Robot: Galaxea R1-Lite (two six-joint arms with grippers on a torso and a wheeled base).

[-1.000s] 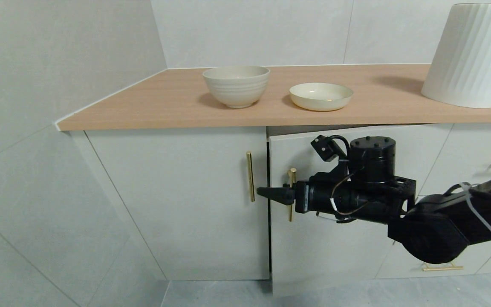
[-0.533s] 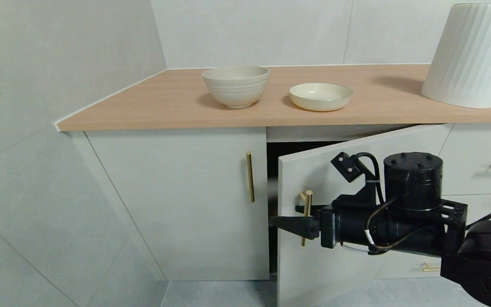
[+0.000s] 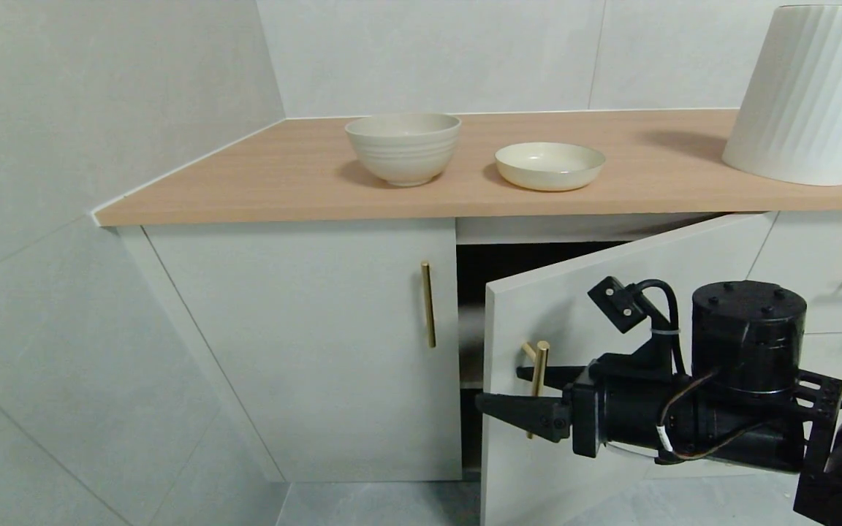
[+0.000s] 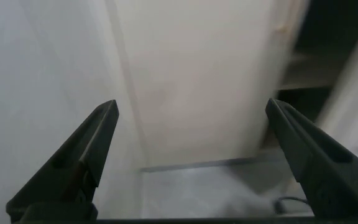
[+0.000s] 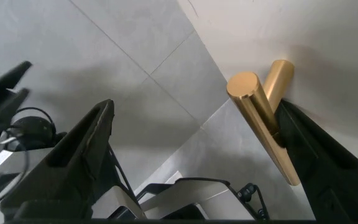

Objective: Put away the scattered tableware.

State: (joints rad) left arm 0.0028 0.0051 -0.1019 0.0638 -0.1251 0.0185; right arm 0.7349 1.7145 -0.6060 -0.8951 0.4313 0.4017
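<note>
- Bowl (image 3: 403,146), cream and ribbed, sits upright on the wooden countertop (image 3: 304,175) in the upper middle of the head view
- Just to its right, apart from it, a shallow cream dish (image 3: 550,164) rests on the same countertop
- At the upper right, a tall white ribbed container (image 3: 808,95) stands on the countertop, well apart from the dish
- Below the counter, the left cabinet door (image 3: 304,343) is closed, its brass bar handle (image 3: 428,305) upright near its right edge
- The right cabinet door (image 3: 574,292) stands ajar, with the dark inside of the cabinet showing past its left edge
- The right gripper (image 3: 499,387) is at the lower right of the head view, level with that door's brass handle (image 3: 538,380); its jaws are apart, one finger either side of the handle
- In the right wrist view the handle (image 5: 263,121) lies against one finger of the right gripper (image 5: 194,124), with a wide gap to the other
- The left gripper (image 4: 191,112) has its jaws wide apart, facing a pale cabinet panel and grey floor
</note>
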